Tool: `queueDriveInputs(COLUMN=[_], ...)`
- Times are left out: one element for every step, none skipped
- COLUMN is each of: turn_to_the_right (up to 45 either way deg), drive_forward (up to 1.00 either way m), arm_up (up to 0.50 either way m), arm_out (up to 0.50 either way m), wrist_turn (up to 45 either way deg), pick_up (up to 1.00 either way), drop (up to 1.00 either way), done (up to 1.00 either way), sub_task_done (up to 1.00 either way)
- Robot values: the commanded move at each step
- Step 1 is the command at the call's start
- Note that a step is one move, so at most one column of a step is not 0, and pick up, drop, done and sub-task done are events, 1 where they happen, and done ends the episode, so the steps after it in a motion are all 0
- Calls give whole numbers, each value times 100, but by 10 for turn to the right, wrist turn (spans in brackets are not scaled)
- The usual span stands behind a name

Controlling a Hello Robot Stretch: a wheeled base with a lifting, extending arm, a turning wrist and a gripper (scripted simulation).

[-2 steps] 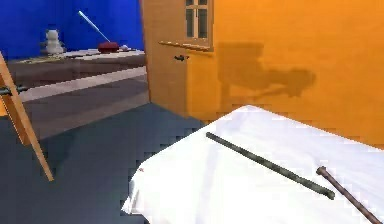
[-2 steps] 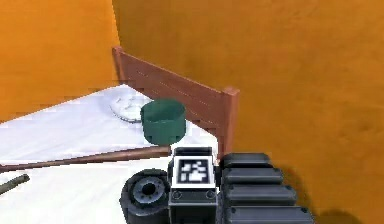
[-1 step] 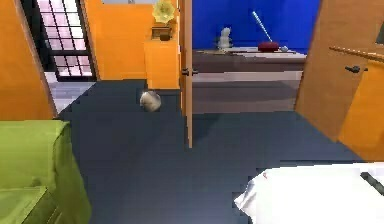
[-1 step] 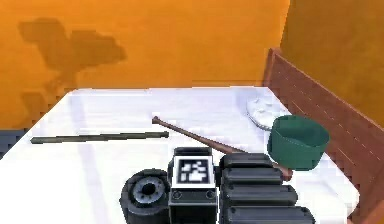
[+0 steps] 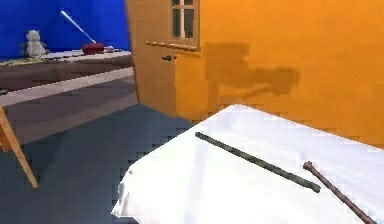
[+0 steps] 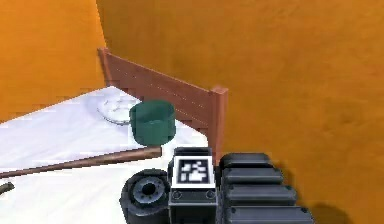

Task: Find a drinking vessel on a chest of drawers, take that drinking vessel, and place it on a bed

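1. Gripper (image 6: pixel 148 196): dark body low in the arm side view, well short of the headboard (image 6: pixel 160 88), with the white marker square (image 6: pixel 192 170) just beside it. Its far end is hard to make out and a cup sits right behind it, so I cannot tell whether it holds anything.
2. Another vessel: a squat green cup (image 6: pixel 154 121), upright, open mouth up. It is just in front of the headboard, on or just over the white bed (image 6: pixel 50 135) (can't tell if the base touches the sheet).
3. Key relation: the cup lies straight out from the gripper toward the headboard, roughly on the arm's (image 6: pixel 258 190) reach line. Its long axis is vertical, with no sideways lean.
4. Neighbours: a pale dish (image 6: pixel 115 106) is just beside the cup, also close to the headboard. A long brown rod (image 6: pixel 90 160) lies across the sheet, farther from the headboard than the cup.
5. Judgement: still the searching step. The cup is already at the bed; what's left is finding the drinking vessel on a chest of drawers, taking it and bringing it to a bed.
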Motion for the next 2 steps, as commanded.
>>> queueDriveInputs(turn_to_the_right=[450,450], drive_forward=[0,0], arm_up=[0,0], arm_out=[0,0], wrist_turn=[0,0], pick_up=[0,0], drop=[0,0], done=[0,0], sub_task_done=[0,0])
